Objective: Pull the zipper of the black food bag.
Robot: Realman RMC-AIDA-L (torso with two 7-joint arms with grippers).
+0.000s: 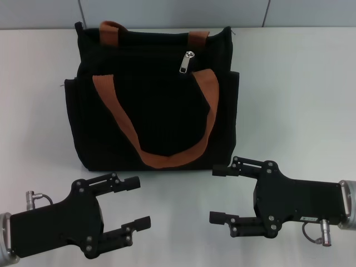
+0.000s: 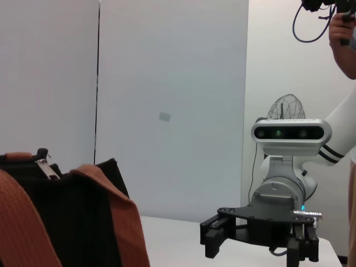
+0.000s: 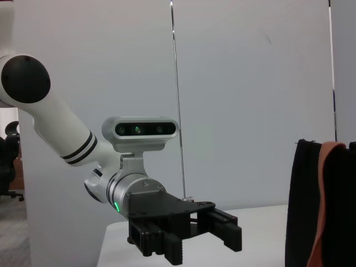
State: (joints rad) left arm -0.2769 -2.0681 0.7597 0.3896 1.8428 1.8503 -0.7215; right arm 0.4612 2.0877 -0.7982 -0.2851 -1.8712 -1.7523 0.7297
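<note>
The black food bag (image 1: 153, 105) stands upright at the middle back of the table, with orange-brown handles (image 1: 167, 158). The silver zipper pull (image 1: 189, 62) hangs a little right of the middle of its top edge. My left gripper (image 1: 143, 202) is open and empty, in front of the bag at the lower left. My right gripper (image 1: 213, 194) is open and empty, in front of the bag's right corner. Both are apart from the bag. The left wrist view shows the bag (image 2: 83, 222), the zipper pull (image 2: 47, 167) and the right gripper (image 2: 212, 240). The right wrist view shows the bag (image 3: 306, 211) and the left gripper (image 3: 206, 242).
The white table (image 1: 295, 100) spreads to both sides of the bag, with a grey panelled wall (image 1: 178, 11) right behind it. A person's arm with cables (image 2: 342, 28) shows high up in the left wrist view.
</note>
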